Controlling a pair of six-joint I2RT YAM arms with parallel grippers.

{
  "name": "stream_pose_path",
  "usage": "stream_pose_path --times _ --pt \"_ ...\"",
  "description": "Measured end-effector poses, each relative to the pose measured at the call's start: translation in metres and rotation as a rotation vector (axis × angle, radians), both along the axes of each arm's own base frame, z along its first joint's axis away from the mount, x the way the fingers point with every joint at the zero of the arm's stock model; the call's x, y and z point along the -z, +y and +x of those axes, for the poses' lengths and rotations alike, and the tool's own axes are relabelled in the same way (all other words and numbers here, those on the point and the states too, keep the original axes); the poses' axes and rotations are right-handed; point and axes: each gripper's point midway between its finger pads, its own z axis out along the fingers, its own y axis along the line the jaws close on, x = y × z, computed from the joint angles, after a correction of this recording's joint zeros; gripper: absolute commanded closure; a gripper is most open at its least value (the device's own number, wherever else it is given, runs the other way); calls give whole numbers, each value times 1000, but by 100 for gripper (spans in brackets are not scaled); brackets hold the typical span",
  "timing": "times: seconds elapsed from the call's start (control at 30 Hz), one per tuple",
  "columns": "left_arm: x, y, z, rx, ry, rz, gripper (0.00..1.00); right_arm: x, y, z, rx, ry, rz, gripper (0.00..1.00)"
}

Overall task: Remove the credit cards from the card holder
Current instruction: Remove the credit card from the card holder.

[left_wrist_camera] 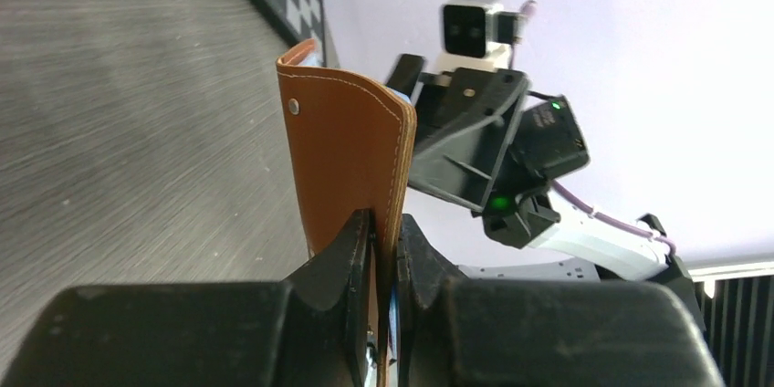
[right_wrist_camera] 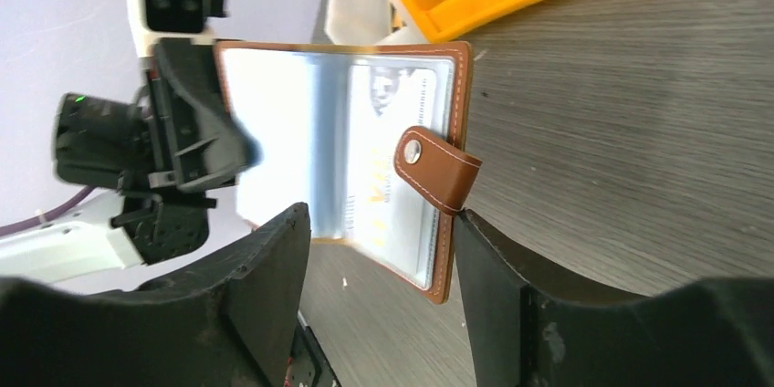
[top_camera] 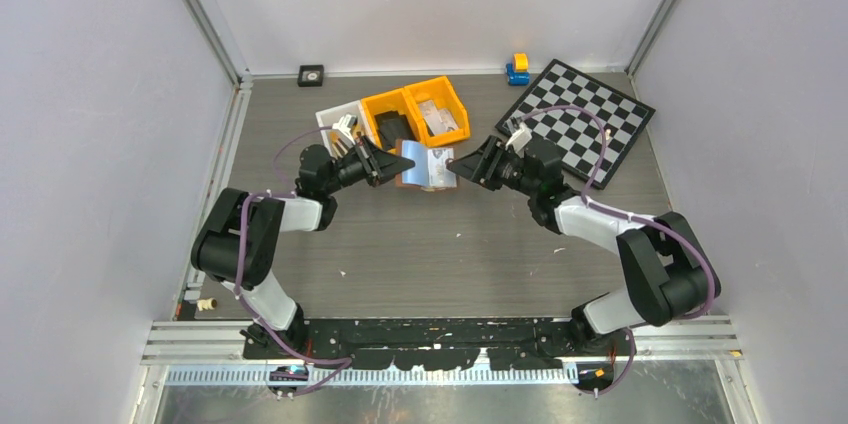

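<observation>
Where the left jaws meet: the left gripper (left_wrist_camera: 383, 245) is nearly shut, and one brown cover of the card holder (left_wrist_camera: 351, 159) is pinched between its fingers.
Right jaws: the right gripper (right_wrist_camera: 379, 218) is spread wide and nothing is gripped; the holder's near edge is framed between its fingers, and contact cannot be told.
Holder: it is held spread open over the middle of the table (top_camera: 430, 254), with the left gripper at its 9 o'clock and the right gripper at its 3 o'clock.
Cards: one of the credit cards (right_wrist_camera: 406, 122) is seen behind a clear sleeve inside the holder.
Strap: the snap strap (right_wrist_camera: 436, 168) is undone.
Surroundings: yellow bins (top_camera: 415, 96) are placed at the holder's 12 o'clock, a chessboard (top_camera: 580, 119) at its 2 o'clock.
</observation>
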Motion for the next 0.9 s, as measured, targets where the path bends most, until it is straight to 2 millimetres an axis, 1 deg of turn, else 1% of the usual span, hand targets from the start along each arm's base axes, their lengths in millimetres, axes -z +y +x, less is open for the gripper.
stream_pose_path --times 0.1,0.2,0.3,0.33,0.5,0.6,0.8,0.9 --pt "-13 1 -2 5 -33 -40 100 15 -1 5 11 48 -34 29" --pt "-21 0 -5 15 -52 -66 100 27 0 3 2 88 -51 27" --pt "-26 0 -7 24 -62 -83 100 31 1 1 -6 107 -56 27" --pt "-27 0 -7 26 -65 -87 100 30 1 1 -8 106 -55 28" --pt "-31 0 -9 33 -69 -99 100 22 5 0 -30 87 -27 45" --pt "-33 1 -9 33 -74 -106 100 13 8 0 -40 64 5 52" --pt "-35 3 -7 27 -81 -122 100 4 7 -5 -49 33 79 81" --pt "-32 4 -5 23 -71 -121 100 -6 8 -7 -62 9 123 94"
